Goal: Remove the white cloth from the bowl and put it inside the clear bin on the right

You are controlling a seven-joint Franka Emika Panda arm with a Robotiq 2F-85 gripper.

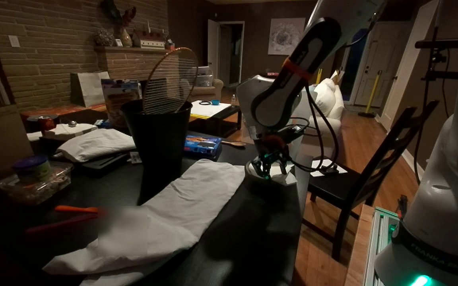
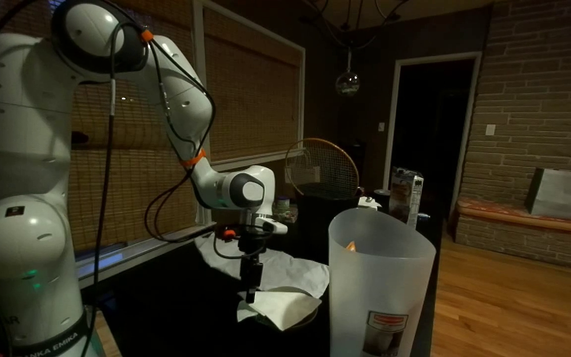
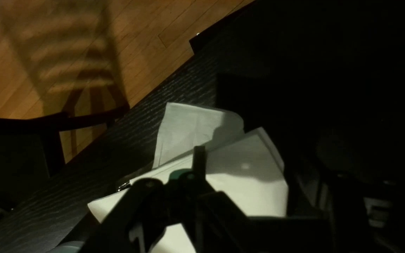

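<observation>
The white cloth lies folded over the bowl, its corners hanging past the rim; it also shows in an exterior view and in the wrist view. The bowl is mostly hidden under the cloth. My gripper points down at the cloth, its fingers apart with nothing visibly held. In an exterior view the gripper is at the cloth's edge. In the wrist view the gripper has one finger over the cloth; the other is dark. The clear bin stands upright beside the bowl.
A long white fabric lies along the dark table. A black bin holds a racket. A blue box and a wooden spoon lie near it. A chair stands by the table edge.
</observation>
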